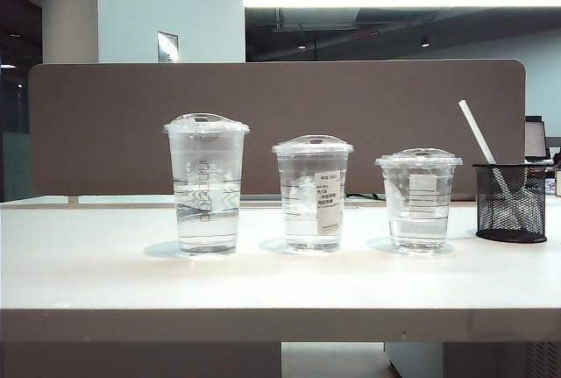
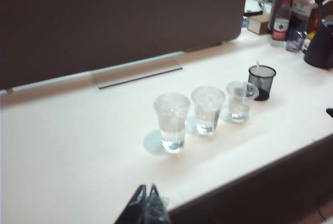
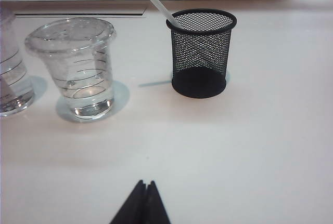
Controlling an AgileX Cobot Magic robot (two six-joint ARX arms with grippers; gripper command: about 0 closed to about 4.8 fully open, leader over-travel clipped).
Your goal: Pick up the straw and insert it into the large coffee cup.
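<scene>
Both tools were empty, and by the look of things nothing of the task had been done. The right gripper [image 3: 141, 203] showed at the bottom centre of its wrist view with its two dark fingers pressed together on nothing, low over bare table. The left gripper [image 2: 146, 206] appeared at the bottom edge of its own view, its tips also meeting and empty, well apart from the cups. Neither arm showed in the exterior view. The straw [image 1: 480, 143] stood untouched at the right of the exterior view, leaning up and to the left out of a black mesh pen holder [image 1: 510, 203], its lower end inside the mesh. Left of the holder ran a row of three lidded clear cups. The large coffee cup [image 1: 206, 185] was the leftmost and tallest, and looked partly filled with clear liquid under a domed lid. The medium cup [image 1: 313, 192] with the white label sat in the middle, the short cup [image 1: 419, 198] nearest the holder. Grasping, carrying across the row and inserting all remained, as I judge it.
</scene>
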